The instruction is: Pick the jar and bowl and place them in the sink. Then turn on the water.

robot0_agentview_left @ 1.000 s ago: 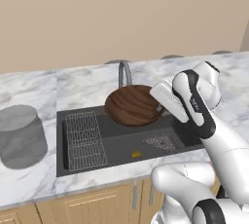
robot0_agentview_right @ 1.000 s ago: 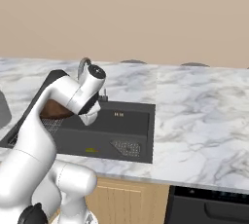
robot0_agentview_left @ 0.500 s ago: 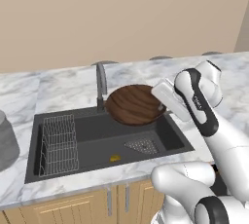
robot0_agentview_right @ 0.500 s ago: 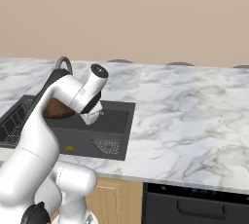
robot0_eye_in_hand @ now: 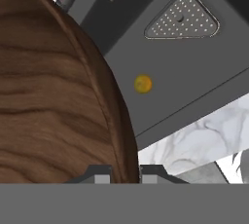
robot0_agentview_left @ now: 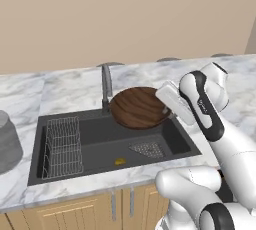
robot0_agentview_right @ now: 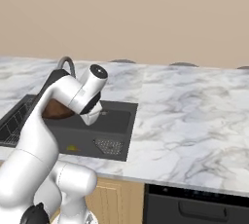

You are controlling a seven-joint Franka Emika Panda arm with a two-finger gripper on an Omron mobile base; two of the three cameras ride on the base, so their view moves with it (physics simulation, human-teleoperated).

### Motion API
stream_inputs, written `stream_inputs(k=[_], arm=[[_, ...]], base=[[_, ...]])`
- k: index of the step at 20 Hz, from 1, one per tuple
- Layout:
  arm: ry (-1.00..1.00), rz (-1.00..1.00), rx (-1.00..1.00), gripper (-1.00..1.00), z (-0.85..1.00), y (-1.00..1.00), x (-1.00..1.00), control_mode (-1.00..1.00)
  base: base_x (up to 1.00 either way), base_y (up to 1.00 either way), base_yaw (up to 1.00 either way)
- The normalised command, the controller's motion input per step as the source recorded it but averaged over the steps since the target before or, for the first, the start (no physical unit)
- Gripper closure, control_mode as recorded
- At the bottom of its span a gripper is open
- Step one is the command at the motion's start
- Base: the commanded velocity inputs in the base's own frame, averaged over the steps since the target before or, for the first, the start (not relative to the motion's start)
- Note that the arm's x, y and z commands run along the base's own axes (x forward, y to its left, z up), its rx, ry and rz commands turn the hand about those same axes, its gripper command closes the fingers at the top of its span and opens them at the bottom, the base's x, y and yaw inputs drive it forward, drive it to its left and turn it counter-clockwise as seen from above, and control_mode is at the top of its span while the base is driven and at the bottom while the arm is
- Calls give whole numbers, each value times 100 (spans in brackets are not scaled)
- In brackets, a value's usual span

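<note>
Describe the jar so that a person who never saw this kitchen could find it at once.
Start at the black sink set into the marble counter, then follow the counter past the side with the wire rack. There stands the jar, cut by the picture edge. It is a squat translucent grey cylinder, unlike the brown wooden bowl held above the sink.

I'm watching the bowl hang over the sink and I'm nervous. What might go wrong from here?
The hand pinches the bowl only at its rim, so it may slip or tilt out. The bowl hangs close to the faucet and could knock it going down. It could also land on the sink edge, not inside.
</note>
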Motion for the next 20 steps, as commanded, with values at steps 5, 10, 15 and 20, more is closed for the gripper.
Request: stream_inputs(k=[5, 10, 15, 20], arm=[[0, 0, 0, 100, 0, 0, 0, 100], [0, 0, 0, 100, 0, 0, 0, 100], [0, 0, 0, 100, 0, 0, 0, 100], [0, 0, 0, 100, 0, 0, 0, 100]], base=[[-37, 6, 21], [-36, 0, 15], [-39, 25, 3], [-12, 79, 0]])
